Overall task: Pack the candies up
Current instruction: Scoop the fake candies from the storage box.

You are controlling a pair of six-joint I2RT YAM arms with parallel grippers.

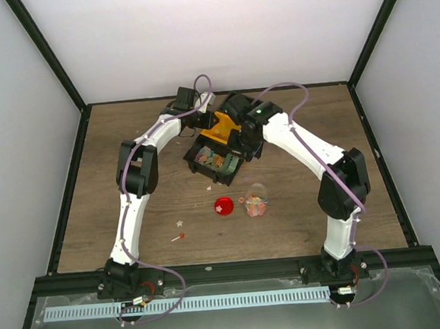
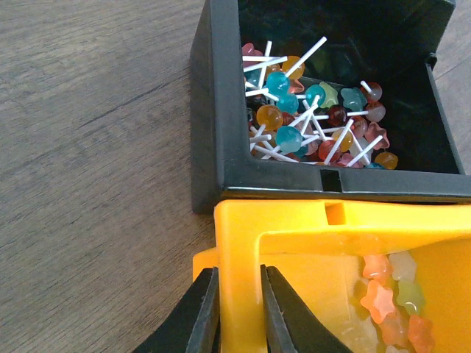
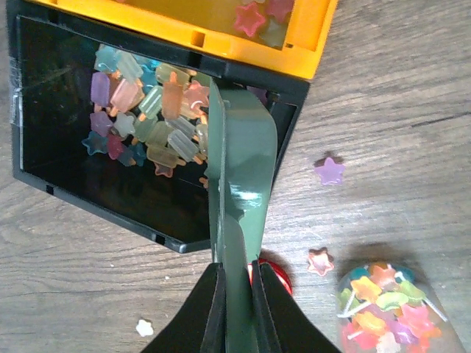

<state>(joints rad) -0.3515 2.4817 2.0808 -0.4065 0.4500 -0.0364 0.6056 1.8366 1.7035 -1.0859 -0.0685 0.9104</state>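
Note:
My left gripper (image 2: 239, 309) is shut on the corner wall of a yellow bin (image 2: 309, 228) that holds star candies (image 2: 383, 298). Beyond it, a black bin (image 2: 213, 110) holds lollipop candies (image 2: 309, 118). My right gripper (image 3: 239, 309) is shut on the handle of a green scoop (image 3: 243, 169), whose blade reaches over a black bin (image 3: 44, 169) of popsicle-shaped candies (image 3: 147, 110). A clear jar (image 3: 386, 309) partly filled with candies stands at the lower right. In the top view both grippers meet at the bins (image 1: 214, 161), and the jar (image 1: 255, 200) stands in front of them.
The round red lid (image 1: 223, 207) lies left of the jar, and it is partly hidden behind my right fingers (image 3: 274, 271). Loose star candies lie on the wood: purple (image 3: 330, 170), pink (image 3: 320, 260), white (image 3: 144, 327). A star (image 1: 180, 222) and a lollipop (image 1: 178, 236) lie front left.

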